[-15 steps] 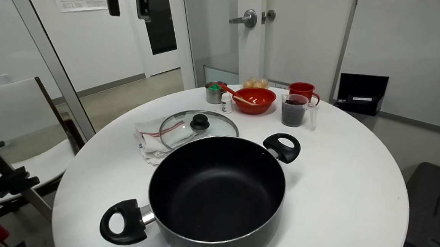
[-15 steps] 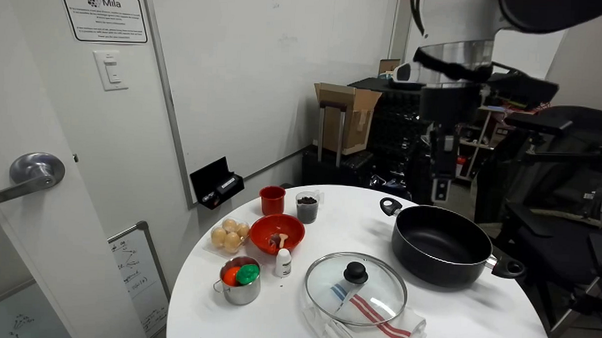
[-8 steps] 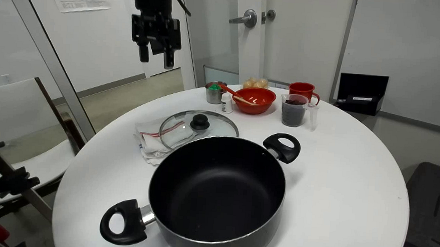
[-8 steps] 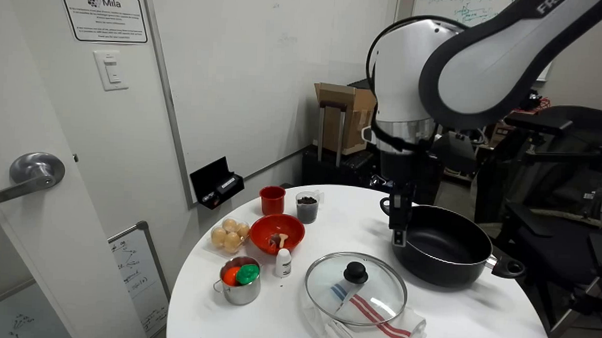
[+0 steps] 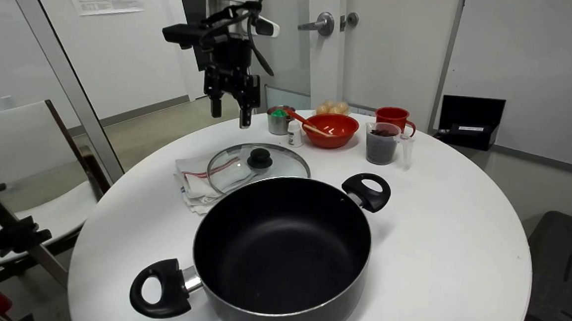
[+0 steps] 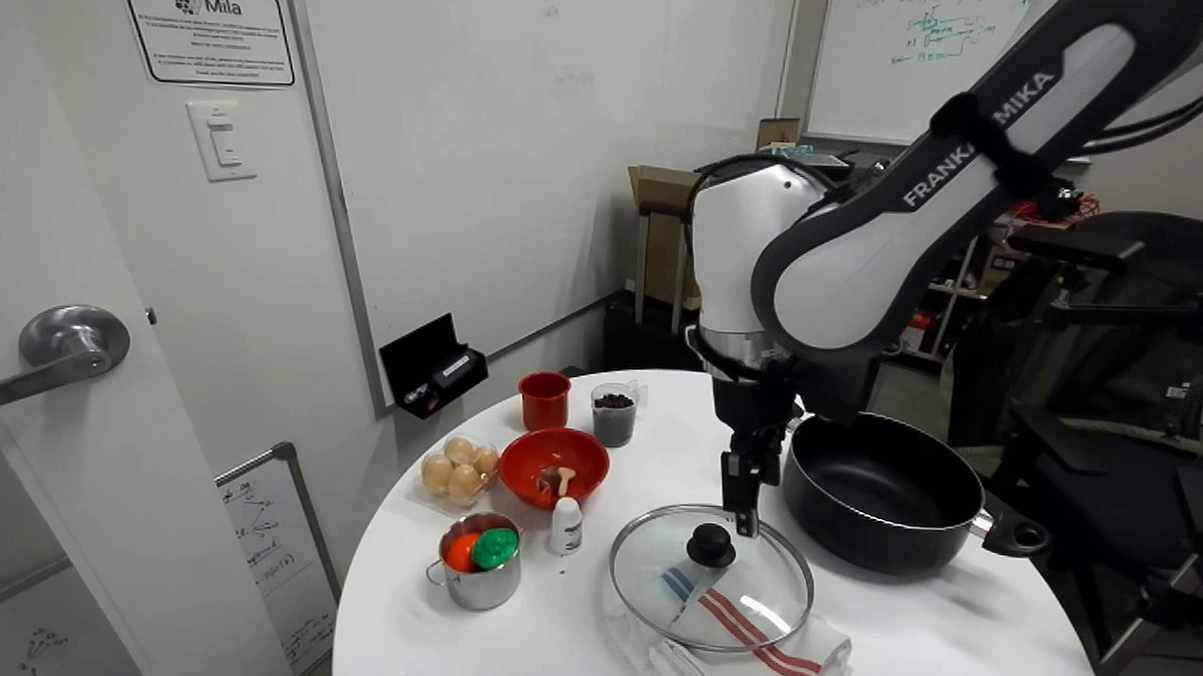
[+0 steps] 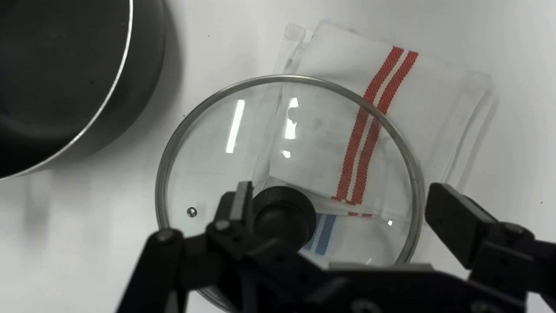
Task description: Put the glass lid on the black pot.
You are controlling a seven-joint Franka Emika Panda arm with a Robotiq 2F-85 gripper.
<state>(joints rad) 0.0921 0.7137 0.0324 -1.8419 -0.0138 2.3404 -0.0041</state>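
Note:
The glass lid (image 5: 286,163) lies on the table, partly over a folded towel, with its black knob (image 6: 711,545) up. The lid also shows in the wrist view (image 7: 304,143). The black pot (image 5: 285,259) stands uncovered beside it and shows in both exterior views (image 6: 880,533); part of its rim is in the wrist view (image 7: 143,100). My gripper (image 5: 230,120) is open and empty above the lid (image 6: 718,597). In the wrist view the jaws (image 7: 341,195) are wide apart; the left finger appears beside the knob and the right finger past the lid's rim.
The white towel (image 6: 800,665) has red and blue stripes. A red bowl (image 6: 557,452), a white bottle (image 6: 567,527), a metal cup (image 6: 483,584), eggs (image 6: 462,470), a red mug (image 6: 544,401) and a measuring cup (image 6: 614,423) stand toward the door side.
My open gripper has come down from high above the table to above the lid, moving only a little sideways. The lid and pot have not moved.

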